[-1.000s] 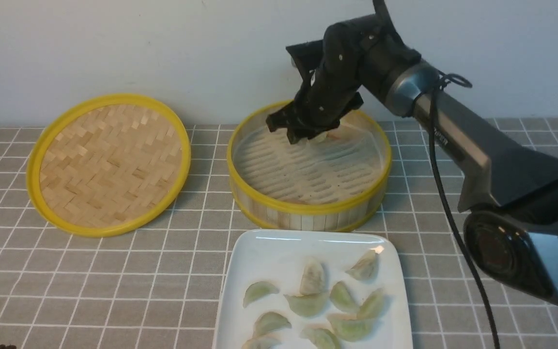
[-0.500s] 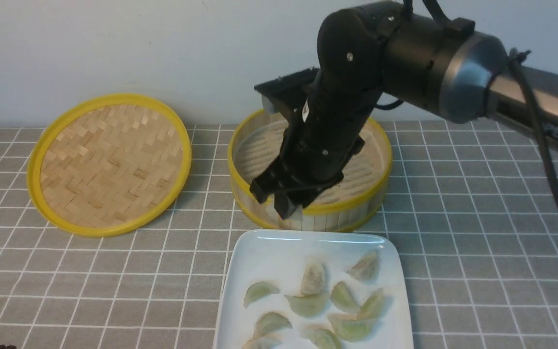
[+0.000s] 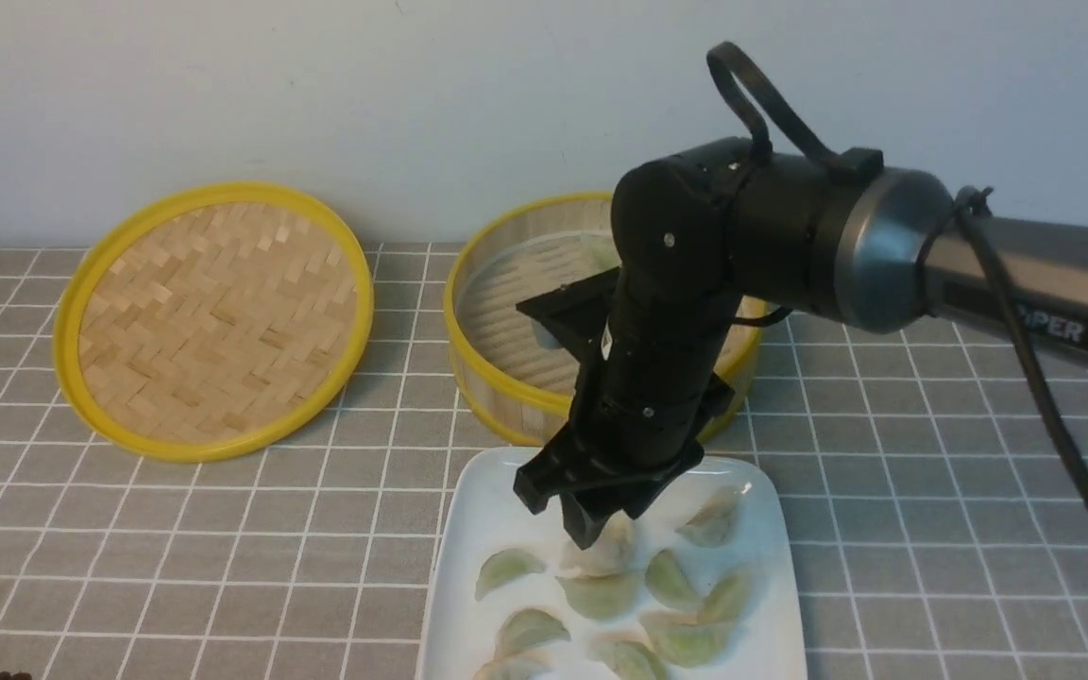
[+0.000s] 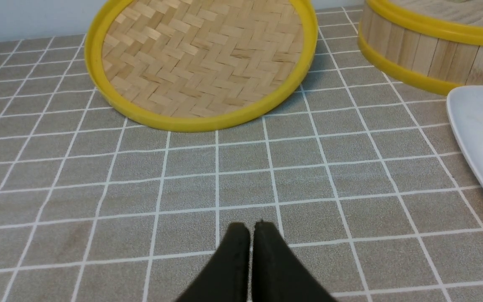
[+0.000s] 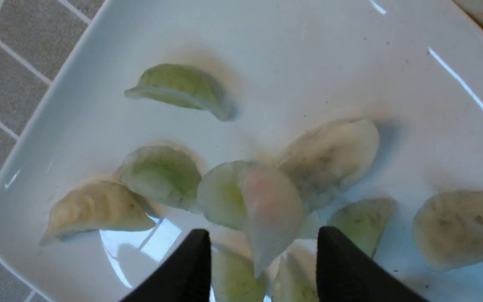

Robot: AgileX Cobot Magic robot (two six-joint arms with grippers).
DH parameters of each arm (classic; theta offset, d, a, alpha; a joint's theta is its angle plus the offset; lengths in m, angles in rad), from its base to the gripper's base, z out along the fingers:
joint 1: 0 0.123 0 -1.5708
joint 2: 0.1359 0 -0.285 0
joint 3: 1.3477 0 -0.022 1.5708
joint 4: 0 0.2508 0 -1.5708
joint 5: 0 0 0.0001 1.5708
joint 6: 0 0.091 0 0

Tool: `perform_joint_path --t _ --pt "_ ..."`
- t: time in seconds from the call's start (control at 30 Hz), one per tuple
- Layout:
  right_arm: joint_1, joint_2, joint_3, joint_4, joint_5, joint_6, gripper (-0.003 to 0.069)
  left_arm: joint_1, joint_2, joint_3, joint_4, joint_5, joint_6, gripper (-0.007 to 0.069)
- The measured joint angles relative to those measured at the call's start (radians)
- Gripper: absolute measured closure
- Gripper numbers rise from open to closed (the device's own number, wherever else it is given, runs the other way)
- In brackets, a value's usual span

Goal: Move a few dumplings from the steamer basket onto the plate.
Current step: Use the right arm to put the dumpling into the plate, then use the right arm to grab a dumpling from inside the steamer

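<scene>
Parted, the right jaws are hanging low over the glossy white square plate [image 3: 492, 501]. Their black fingertips [image 5: 183, 268] are standing clear on either side of a translucent whitish-pink dumpling [image 5: 266, 209] and are gripping nothing. That dumpling is showing slightly blurred between them, over the pale green and whitish crescent dumplings [image 5: 162, 174] lying clustered on the plate; whether it is resting on them I cannot tell. The black right arm [image 3: 771, 236] is reaching in from the right across the round bamboo steamer basket [image 3: 497, 401], which is standing just behind the plate's far edge. One pale green shape is showing at the basket's far wall, too dim to name. The left jaws are staying pressed together, holding nothing, above the grey gridded table [image 4: 141, 167]. The flat woven yellow-rimmed lid [image 4: 199, 58] is lying beyond them, left of the basket.
</scene>
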Motion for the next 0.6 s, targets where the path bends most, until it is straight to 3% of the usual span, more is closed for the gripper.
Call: perform_joint_path --t 0.13,0.2,0.4,0.47,0.6 --pt "-0.001 0.005 0.0 -0.069 -0.093 -0.003 0.0187 0.0 0.0 0.0 0.0 0.0 0.0 0.0629" --pt "-0.013 0.005 -0.007 -0.127 -0.137 -0.002 0.0176 0.0 0.0 0.0 0.0 0.0 0.0 0.0629" --pt "-0.131 0.023 -0.123 -0.227 -0.23 0.027 0.0201 0.0 0.0 0.0 0.0 0.0 0.0 0.0629" --pt "-0.216 0.07 -0.239 -0.21 -0.236 -0.016 0.0226 0.0 0.0 0.0 0.0 0.0 0.0 0.0629" --pt "-0.297 0.184 -0.439 -0.107 -0.229 -0.155 0.0252 0.0 0.0 0.0 0.0 0.0 0.0 0.0629"
